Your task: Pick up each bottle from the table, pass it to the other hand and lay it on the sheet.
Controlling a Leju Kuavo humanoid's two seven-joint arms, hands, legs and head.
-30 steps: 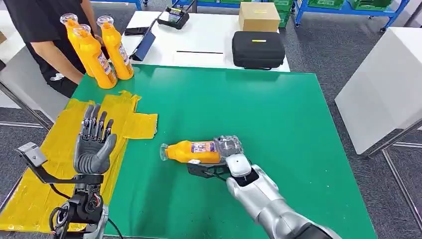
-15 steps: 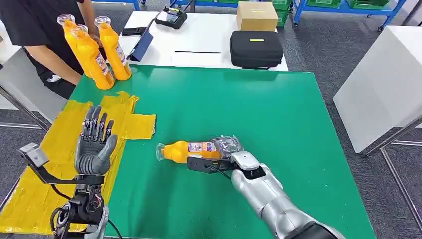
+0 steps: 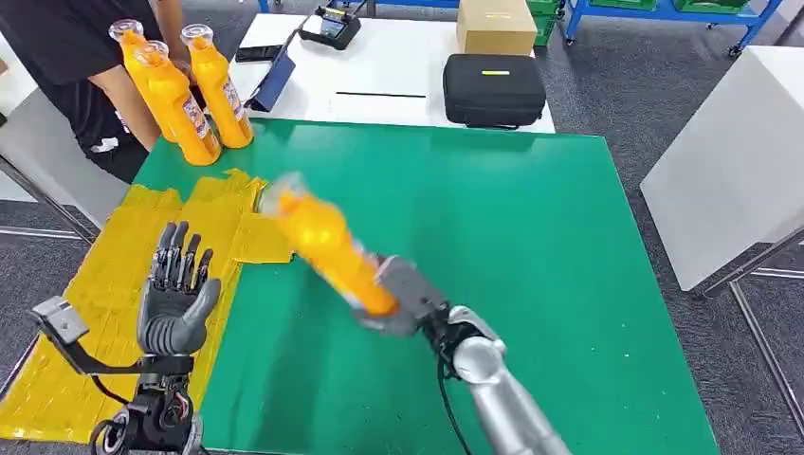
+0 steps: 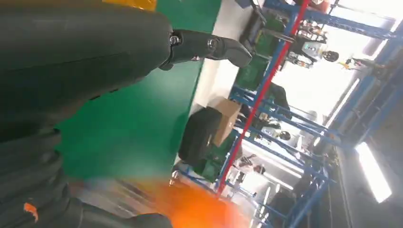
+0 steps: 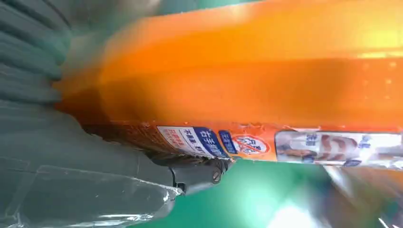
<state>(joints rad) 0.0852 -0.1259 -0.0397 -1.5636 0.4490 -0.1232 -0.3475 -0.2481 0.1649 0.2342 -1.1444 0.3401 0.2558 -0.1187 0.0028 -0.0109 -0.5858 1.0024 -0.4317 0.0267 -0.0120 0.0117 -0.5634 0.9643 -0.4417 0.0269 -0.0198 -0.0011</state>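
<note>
My right hand [image 3: 406,299] grips an orange bottle [image 3: 327,245] by its base and holds it up off the green table [image 3: 531,246], its clear cap tilted toward the far left. The picture of it is blurred with motion. In the right wrist view the bottle [image 5: 266,80] with its printed label lies across my hand [image 5: 71,161]. My left hand [image 3: 176,292] stands upright over the yellow sheet [image 3: 104,284], fingers straight and apart, holding nothing. In the left wrist view an orange blur of the bottle [image 4: 199,206] shows beyond my left hand [image 4: 71,61].
Three more orange bottles [image 3: 185,90] stand upright at the table's far left corner, next to a person [image 3: 85,66] in black. A white table behind holds a black case [image 3: 493,90], a cardboard box [image 3: 493,24] and a small device [image 3: 330,24].
My right hand has lifted the bottle from lying on the table and swung it up and to the left, toward my left hand. The left hand has barely moved.
</note>
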